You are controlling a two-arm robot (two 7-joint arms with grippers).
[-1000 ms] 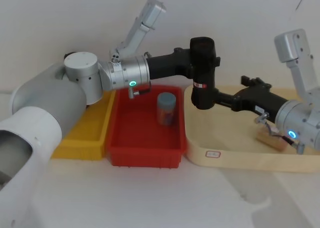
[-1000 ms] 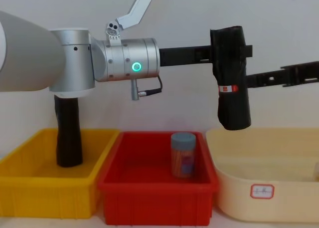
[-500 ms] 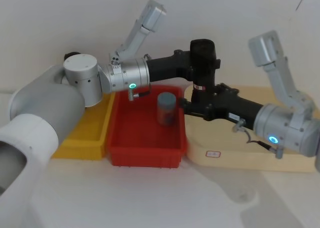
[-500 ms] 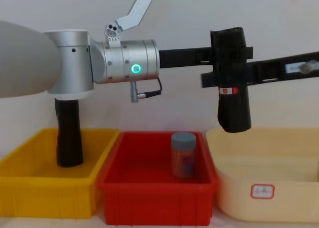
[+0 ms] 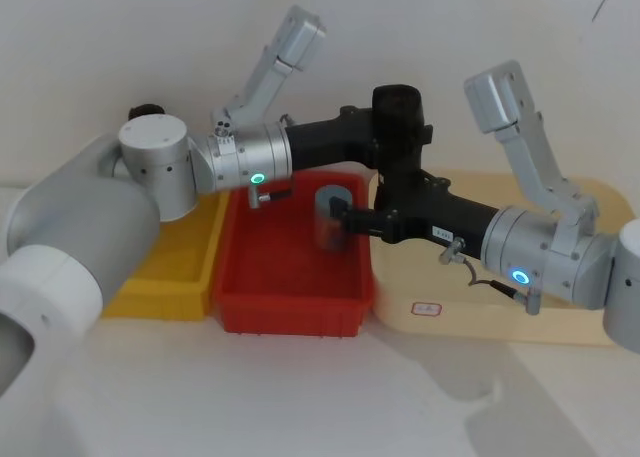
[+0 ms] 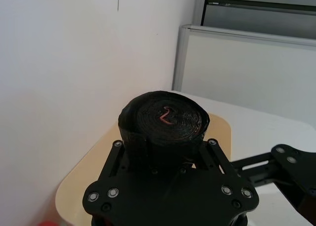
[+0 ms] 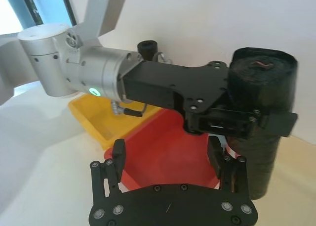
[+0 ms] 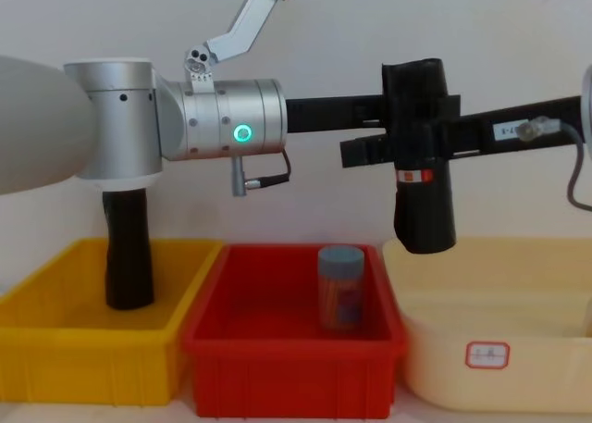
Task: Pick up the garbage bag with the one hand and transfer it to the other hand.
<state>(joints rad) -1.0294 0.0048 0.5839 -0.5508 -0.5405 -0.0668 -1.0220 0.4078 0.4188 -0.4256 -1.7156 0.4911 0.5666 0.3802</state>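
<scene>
- Black plastic in a tight roll, the garbage bag (image 8: 421,210) hangs upright in mid-air at centre right of the chest view. It is above the meeting of the red bin (image 8: 287,354) and the cream tray (image 8: 536,367), touching neither. Held that high, its sides are open to an approach from either hand.
- From the left of the frame, the left gripper (image 8: 421,104) on the green-ringed arm is clamped on the roll's upper part. Middle and lower end are left bare, which I take as room kept for a second grip.
- From the right edge, the right gripper (image 8: 365,150) on the blue-ringed arm reaches in level. One finger crosses in front of the roll just above the red-and-white label band (image 8: 416,175).
- Seen from the right wrist, its fingers (image 7: 118,154) stand wide apart and hold nothing. The roll shows beside one finger there, not plainly between the two, so I cannot tell whether it straddles the roll.
- Judged from this, the handover is at the approach. The left grip should hold until the right one closes, or the roll would fall.
- Lower centre, a jar (image 8: 340,289) stands in the red bin. Lower left, an unlabelled black roll (image 8: 128,256) stands in the yellow bin (image 8: 83,358). Both are well below the exchange.
</scene>
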